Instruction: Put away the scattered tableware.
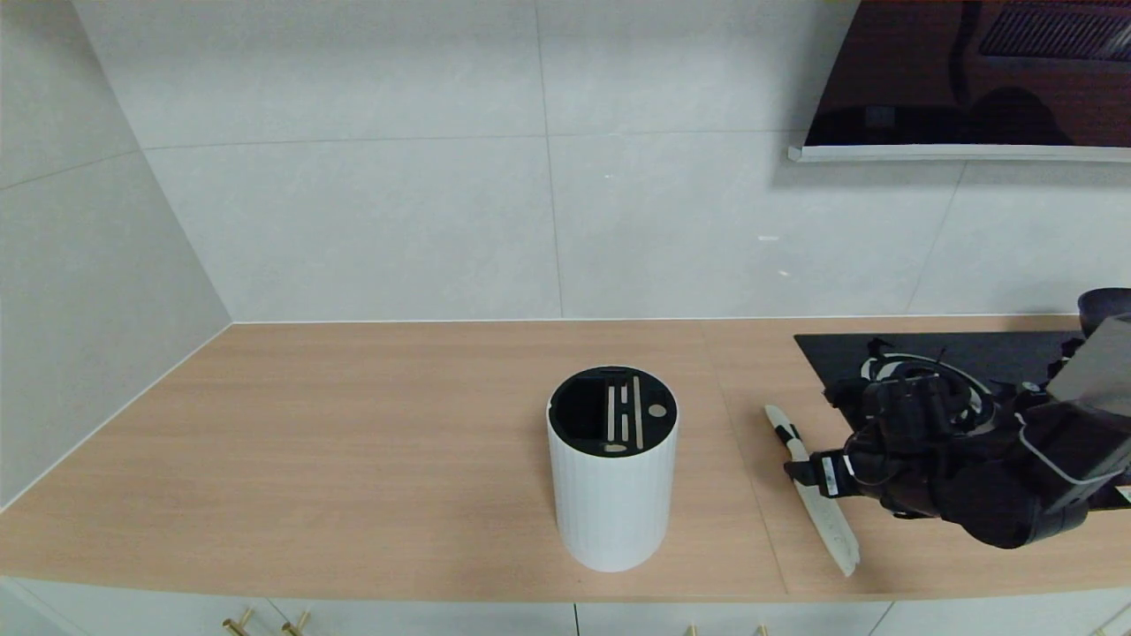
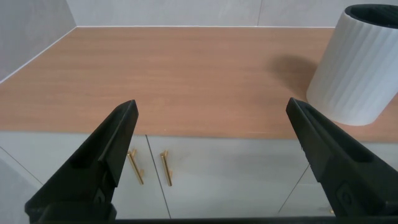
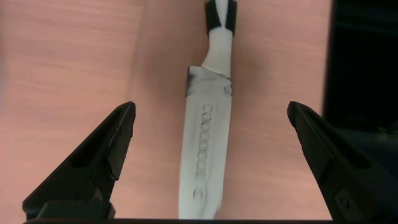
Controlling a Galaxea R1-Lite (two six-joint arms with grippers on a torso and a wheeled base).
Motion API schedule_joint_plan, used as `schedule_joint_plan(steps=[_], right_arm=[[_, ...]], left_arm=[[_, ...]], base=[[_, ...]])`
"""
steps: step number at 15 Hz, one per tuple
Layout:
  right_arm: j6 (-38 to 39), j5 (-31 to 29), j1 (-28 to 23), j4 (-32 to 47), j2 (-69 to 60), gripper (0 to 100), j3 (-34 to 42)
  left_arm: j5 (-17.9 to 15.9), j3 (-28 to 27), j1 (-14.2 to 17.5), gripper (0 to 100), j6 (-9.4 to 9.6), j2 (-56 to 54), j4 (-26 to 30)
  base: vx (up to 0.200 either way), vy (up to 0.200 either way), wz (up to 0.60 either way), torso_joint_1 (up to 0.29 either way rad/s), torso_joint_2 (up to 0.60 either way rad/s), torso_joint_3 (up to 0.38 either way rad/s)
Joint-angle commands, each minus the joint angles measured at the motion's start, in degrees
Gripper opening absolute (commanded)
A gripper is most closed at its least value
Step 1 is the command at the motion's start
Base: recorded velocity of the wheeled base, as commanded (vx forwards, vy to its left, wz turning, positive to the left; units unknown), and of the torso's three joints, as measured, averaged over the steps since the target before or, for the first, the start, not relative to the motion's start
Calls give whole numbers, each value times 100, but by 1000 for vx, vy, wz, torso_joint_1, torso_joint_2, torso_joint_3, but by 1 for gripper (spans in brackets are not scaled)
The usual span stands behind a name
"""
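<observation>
A white ribbed cylindrical holder (image 1: 611,468) with a black slotted top stands upright in the middle of the wooden counter (image 1: 353,424). To its right a white knife (image 1: 835,530) with black bands on its handle lies flat, blade toward the counter's front edge. My right gripper (image 1: 822,473) hovers over the knife's middle. Its fingers stand open on either side of the knife (image 3: 205,143), with the right gripper (image 3: 210,107) not touching it. My left gripper (image 2: 211,104) is open and holds nothing, off the counter's front edge, left of the holder (image 2: 357,68).
A black cooktop (image 1: 884,353) is set into the counter just behind and right of the knife. A tiled wall runs along the back and left. Cabinet doors with gold handles (image 2: 165,168) are under the counter's front edge.
</observation>
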Motion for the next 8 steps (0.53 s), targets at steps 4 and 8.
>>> schedule_joint_plan(steps=[4,8], right_arm=[[134,-47,-3,-288,816,100,-249],[213,-329,15,-535,1027,100,-372]], left_arm=[[4,0,-5,100,-3,2,0],[4,0,4,100,-3,2,0]], base=[[0,0,0,0,0,0],[0,0,0,0,0,0]])
